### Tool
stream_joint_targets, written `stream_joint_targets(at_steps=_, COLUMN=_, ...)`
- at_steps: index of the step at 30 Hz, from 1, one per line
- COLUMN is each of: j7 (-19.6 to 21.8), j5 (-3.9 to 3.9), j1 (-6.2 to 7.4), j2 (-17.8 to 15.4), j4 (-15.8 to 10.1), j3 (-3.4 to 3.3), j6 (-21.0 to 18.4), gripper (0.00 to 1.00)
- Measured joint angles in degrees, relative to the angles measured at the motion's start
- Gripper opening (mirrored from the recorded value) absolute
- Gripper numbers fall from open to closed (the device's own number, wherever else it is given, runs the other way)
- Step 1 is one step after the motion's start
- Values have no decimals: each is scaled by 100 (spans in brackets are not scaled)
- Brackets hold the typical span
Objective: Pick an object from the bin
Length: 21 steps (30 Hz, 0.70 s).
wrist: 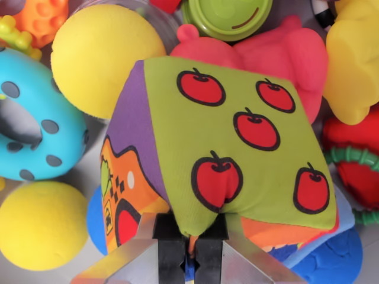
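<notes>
Here, pincer [189,255] pinching soft cube [237,142] lower corner, 5 apples facing camera

The claw [189,260] is cut off by the lower edge. The green lid [228,16] is cropped at the top; the blue disc [331,263] is partly hidden behind the cloth cube [237,148].

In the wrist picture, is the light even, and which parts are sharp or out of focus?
Wrist view: light is soft and even, no strong glare; the cloth cube with apples is sharp; the claw, pinching its lower corner, is slightly soft; a dim shadow lies inside the blue ring; the toys along the top edge look a little blurred.
</notes>
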Motion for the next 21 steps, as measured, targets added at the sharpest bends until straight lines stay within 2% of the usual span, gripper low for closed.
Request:
stream_joint_targets(at_steps=11, j7=-6, j5=14, j1=0, j2=-234, j4=-1, j3=0, j6=-220, gripper=0)
stream_joint_targets(at_steps=21, j7=-34, j5=53, j1=1, j2=-646, j4=18, j3=0, j6=-648, gripper=0)
